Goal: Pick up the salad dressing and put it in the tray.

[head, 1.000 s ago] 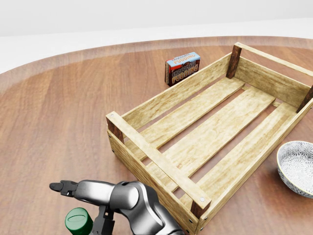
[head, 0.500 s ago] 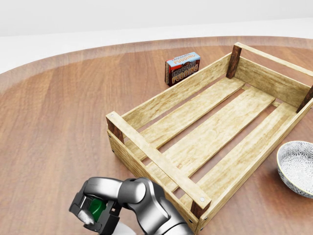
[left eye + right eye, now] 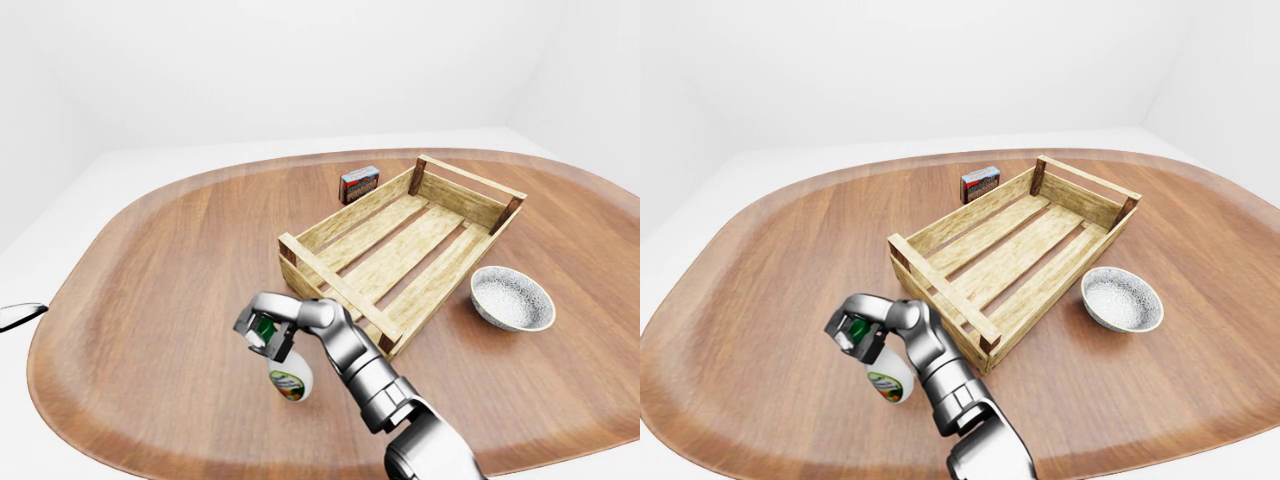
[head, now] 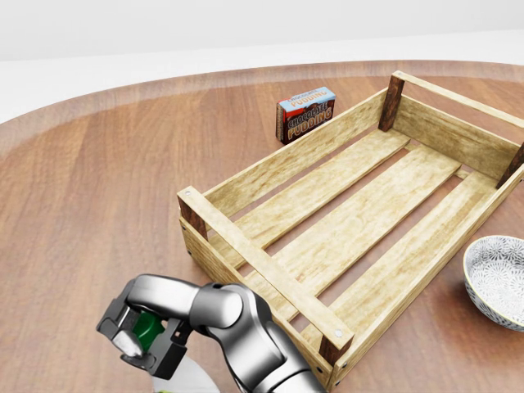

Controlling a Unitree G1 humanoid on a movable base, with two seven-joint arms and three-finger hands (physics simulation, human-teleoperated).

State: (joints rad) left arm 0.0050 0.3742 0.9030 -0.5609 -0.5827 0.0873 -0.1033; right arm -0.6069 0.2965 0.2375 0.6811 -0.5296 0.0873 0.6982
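The salad dressing bottle (image 3: 290,378) is white with a green cap (image 4: 149,327) and a green label. It leans to the left of the wooden tray (image 4: 264,267) in the eye views. My right hand (image 4: 139,336) is shut round its neck and cap, and its fingers hide most of the cap. In the head view only the top of the white body shows at the bottom edge. I cannot tell whether the bottle's base touches the table. The slatted tray has nothing in it. Only a bit of my left hand is in sight, at the left edge of the left eye view.
A chocolate pudding box (image 4: 305,115) stands just above the tray's upper long side in the head view. A patterned white bowl (image 4: 499,280) sits to the tray's right. The round wooden table (image 3: 150,260) has wide bare wood on the left.
A second ago my right hand's fingers stood open beside the green cap. They have closed round the cap, and the hand with the bottle has since shifted slightly left and up.
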